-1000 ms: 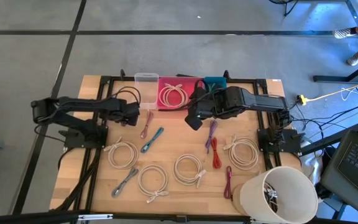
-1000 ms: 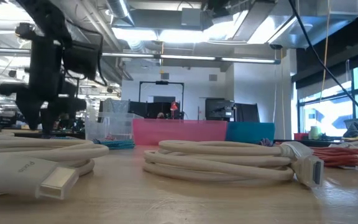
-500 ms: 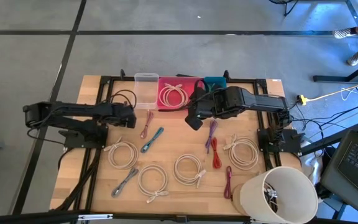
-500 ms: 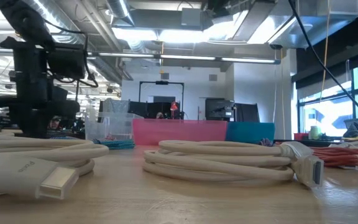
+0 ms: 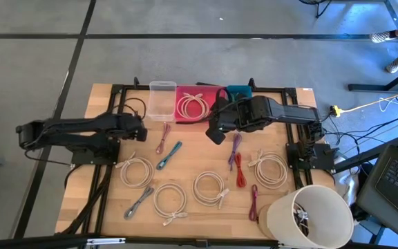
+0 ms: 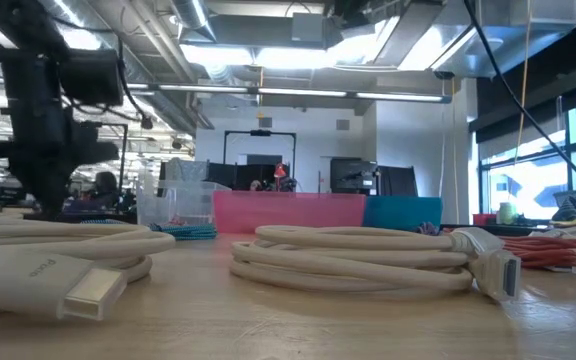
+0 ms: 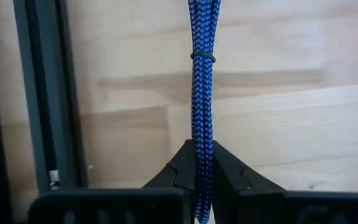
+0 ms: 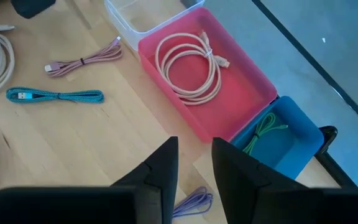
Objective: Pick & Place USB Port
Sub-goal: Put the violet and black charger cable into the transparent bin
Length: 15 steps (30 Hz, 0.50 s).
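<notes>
high view: 5 white cable coils (image 5: 136, 171), 3 bins (image 5: 197, 104).

A pink tray (image 8: 253, 102) holds a coiled white cable (image 8: 190, 61); a blue tray (image 8: 303, 146) touching it holds a green cable (image 8: 260, 134). Pink cable (image 8: 86, 59) and teal cable (image 8: 55, 96) lie on the desk (image 8: 110, 143).

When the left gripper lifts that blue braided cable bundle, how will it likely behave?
Probably floppy: the blue braided cable is thin strands pinched by the left gripper, so its free ends should droop. The small band should keep it bundled. It looks light, and the woven sheath seems unlikely to slip.
</notes>
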Each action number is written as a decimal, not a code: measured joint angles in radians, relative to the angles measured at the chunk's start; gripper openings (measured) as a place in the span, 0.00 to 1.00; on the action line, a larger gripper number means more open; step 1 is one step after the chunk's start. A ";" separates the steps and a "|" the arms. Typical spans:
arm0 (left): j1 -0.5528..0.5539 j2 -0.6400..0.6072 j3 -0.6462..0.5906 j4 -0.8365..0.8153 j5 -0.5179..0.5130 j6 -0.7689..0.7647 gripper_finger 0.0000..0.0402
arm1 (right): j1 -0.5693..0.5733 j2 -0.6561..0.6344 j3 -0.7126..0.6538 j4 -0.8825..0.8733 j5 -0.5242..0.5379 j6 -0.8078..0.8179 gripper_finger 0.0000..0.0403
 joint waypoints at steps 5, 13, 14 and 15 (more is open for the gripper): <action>0.000 -0.104 0.089 -0.059 -0.050 0.002 0.03 | -0.006 0.000 0.000 0.000 0.001 0.000 0.25; 0.000 -0.152 0.357 0.004 -0.083 0.172 0.03 | -0.014 0.000 0.000 0.000 0.002 -0.040 0.25; -0.001 -0.141 0.390 0.014 -0.087 0.191 0.03 | -0.020 0.000 0.000 0.000 0.002 -0.051 0.25; 0.000 -0.125 0.424 0.024 -0.091 0.200 0.03 | -0.029 0.000 0.000 0.000 0.003 -0.056 0.25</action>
